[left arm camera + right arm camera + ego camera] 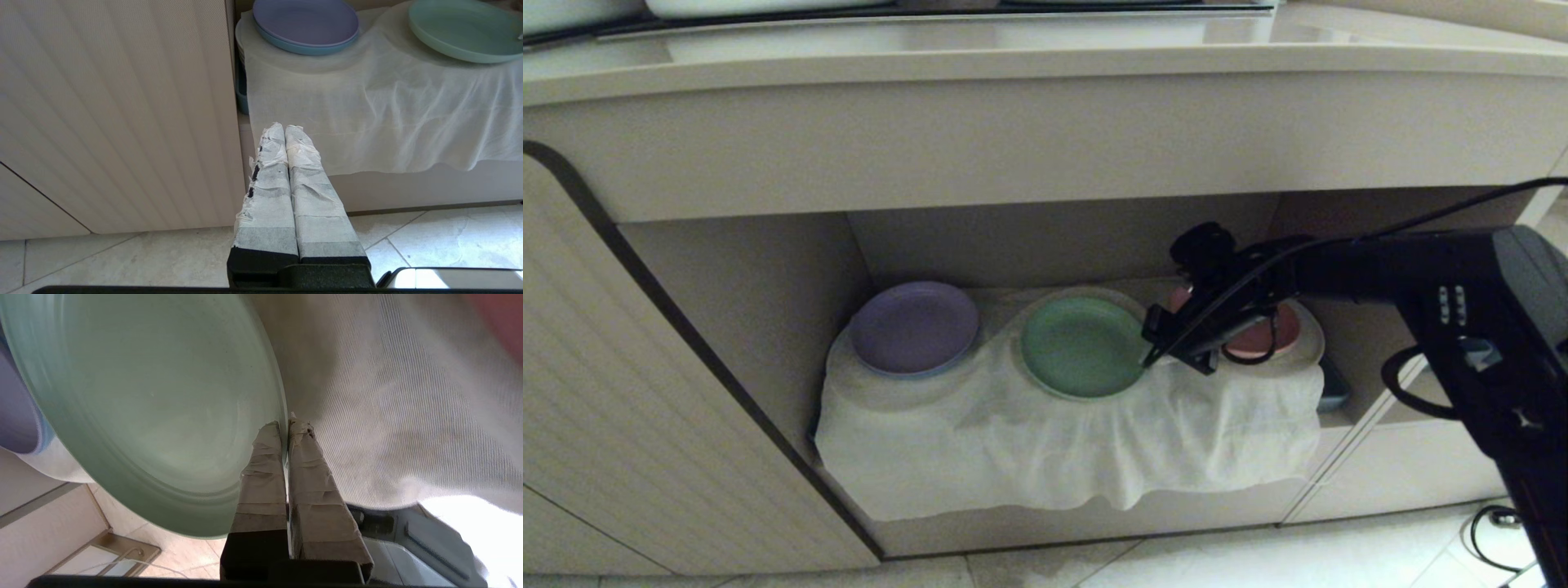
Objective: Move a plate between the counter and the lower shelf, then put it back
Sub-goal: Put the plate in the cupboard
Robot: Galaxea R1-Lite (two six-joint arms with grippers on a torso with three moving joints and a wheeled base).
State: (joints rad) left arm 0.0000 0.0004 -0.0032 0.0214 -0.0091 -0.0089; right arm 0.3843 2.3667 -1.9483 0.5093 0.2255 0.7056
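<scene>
Beige counter (1045, 57) across top of head view, thick front edge, dark cooktop strip at very top. Below, centre frame: open lower shelf (768, 286), white cloth (1062, 449) draped over its front and hanging down. Ribbed cabinet door (621, 392) at left, pale floor tiles (1258, 555) along bottom.

Plates on cloth, 3 spots in a row: purple plate (915, 327) at left w/ a blue one under it (left wrist view), green plate (1085, 346) in centre, pink plate (1262, 331) at right, partly hidden by arm. White plate stacks seem to sit under cloth; count not clear.

Right arm in from right edge, reaching into shelf opening, right gripper (1150, 353) pointing steeply down at green plate's right rim. Fingers (265, 457) pinched nearly together on that rim, one inside plate, one outside. Whether plate rests on cloth or is just lifted: can't tell.

Left gripper (285, 127) low, centre of its own view, facing cabinet front, fingers pressed together, holding nothing.
</scene>
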